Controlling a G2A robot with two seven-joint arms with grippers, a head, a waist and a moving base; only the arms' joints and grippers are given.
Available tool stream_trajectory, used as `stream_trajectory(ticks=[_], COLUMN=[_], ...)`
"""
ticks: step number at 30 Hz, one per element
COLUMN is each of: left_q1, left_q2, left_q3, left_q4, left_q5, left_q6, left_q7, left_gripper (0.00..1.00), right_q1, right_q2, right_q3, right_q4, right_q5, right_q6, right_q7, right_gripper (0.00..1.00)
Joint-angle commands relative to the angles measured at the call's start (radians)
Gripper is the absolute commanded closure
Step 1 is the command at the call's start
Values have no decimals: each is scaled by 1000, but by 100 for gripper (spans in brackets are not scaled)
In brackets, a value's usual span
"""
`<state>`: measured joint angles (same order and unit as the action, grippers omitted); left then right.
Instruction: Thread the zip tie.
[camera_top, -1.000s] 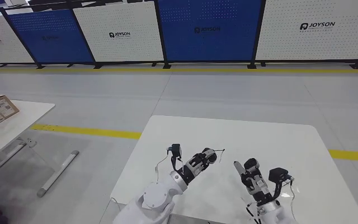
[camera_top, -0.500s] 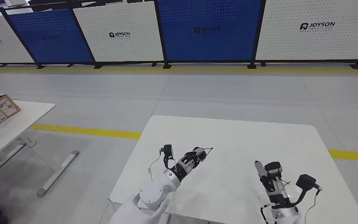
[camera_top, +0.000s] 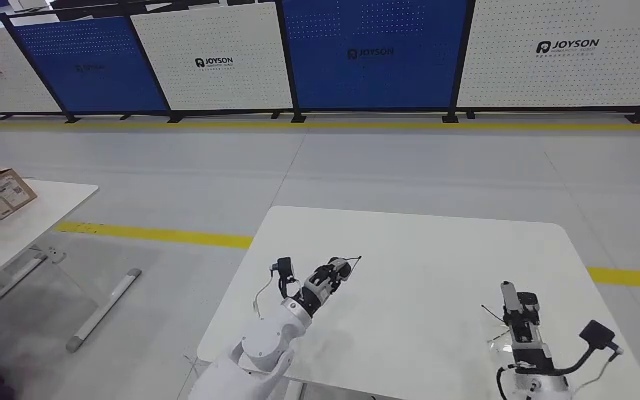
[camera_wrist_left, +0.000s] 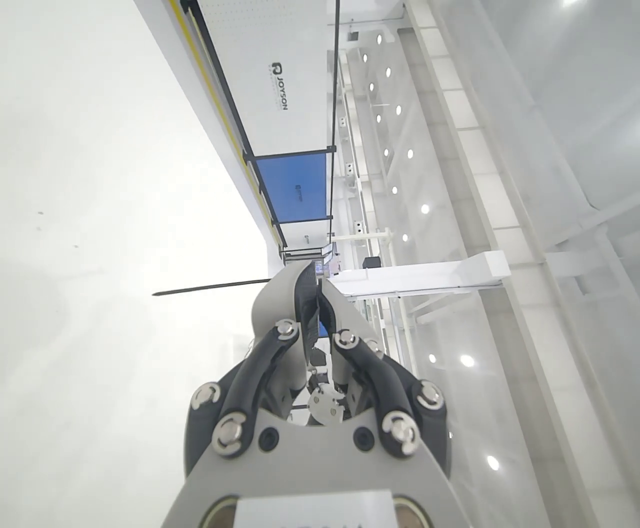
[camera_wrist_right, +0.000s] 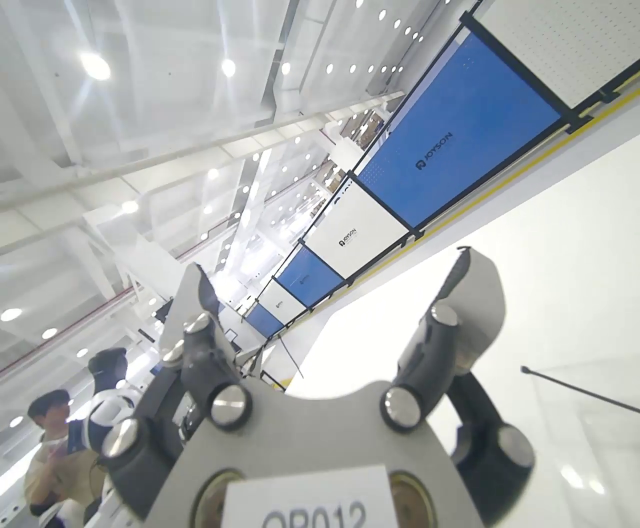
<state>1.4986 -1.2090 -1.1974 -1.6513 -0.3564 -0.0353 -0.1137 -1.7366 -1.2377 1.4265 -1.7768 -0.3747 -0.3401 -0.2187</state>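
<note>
Zip tie (camera_wrist_left: 210, 287) was pinched in L gripper (camera_wrist_left: 316, 280), tail out; R gripper (camera_wrist_right: 328, 262) gaped empty, well apart. Threading prob. not begun; next needs arms brought together.

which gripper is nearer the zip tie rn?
Left. The left gripper is shut on the zip tie, whose tail sticks out sideways. The right gripper is open, well apart from it across the table.
</note>
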Motion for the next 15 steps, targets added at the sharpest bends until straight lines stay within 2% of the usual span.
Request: stream_trajectory(ticks=[1, 15], left_q1=[-5, -5], left_q2=[2, 1], left_q3=[3, 1], left_q4=[4, 6], left_q5=[8, 2], left_q6=[33, 30], left_q7=[-26, -18], left_gripper=[100, 100], right_q1=[0, 0], right_q2=[0, 0], right_q3=[-1, -1], right_q4=[0, 0], right_q5=[-2, -2], right_q6=[0, 0], right_q7=[1, 1], right_gripper=[0, 0])
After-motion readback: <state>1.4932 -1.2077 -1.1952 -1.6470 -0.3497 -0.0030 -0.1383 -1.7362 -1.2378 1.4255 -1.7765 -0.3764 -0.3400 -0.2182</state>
